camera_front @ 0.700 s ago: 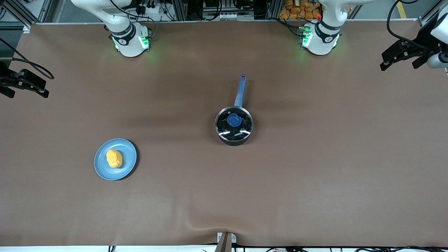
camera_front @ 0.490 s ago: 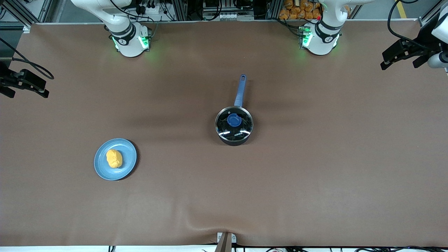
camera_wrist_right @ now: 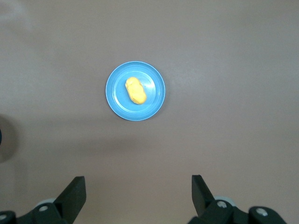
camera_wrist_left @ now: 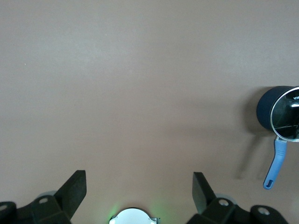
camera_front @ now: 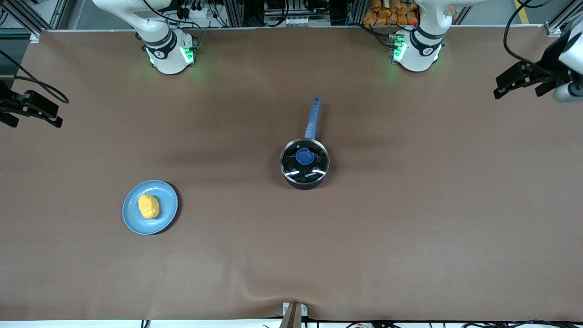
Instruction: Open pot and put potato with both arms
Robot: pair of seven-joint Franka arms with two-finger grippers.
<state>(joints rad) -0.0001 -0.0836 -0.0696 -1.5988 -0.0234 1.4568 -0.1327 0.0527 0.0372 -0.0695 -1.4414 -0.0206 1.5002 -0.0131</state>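
Observation:
The pot (camera_front: 304,175) is a small black saucepan in the middle of the table, with its glass lid and blue knob (camera_front: 304,156) on it. Its blue handle (camera_front: 313,116) points toward the robots' bases. The potato (camera_front: 148,206) lies on a light-blue plate (camera_front: 166,216), nearer the front camera and toward the right arm's end. My left gripper (camera_front: 519,86) hangs open and empty over the table's left-arm end. My right gripper (camera_front: 33,116) hangs open over the other end. The left wrist view shows the pot (camera_wrist_left: 266,105) off to one side of my left gripper (camera_wrist_left: 139,184). The right wrist view shows the potato (camera_wrist_right: 135,90) well ahead of my right gripper (camera_wrist_right: 138,186).
Both arm bases (camera_front: 171,52) (camera_front: 416,50) stand along the table's edge farthest from the front camera. A small metal bracket (camera_front: 294,313) sits at the middle of the nearest edge. Brown cloth covers the table (camera_front: 410,228).
My left gripper has shifted slightly at its end of the table. The pot, the lid, the plate and the potato have not moved.

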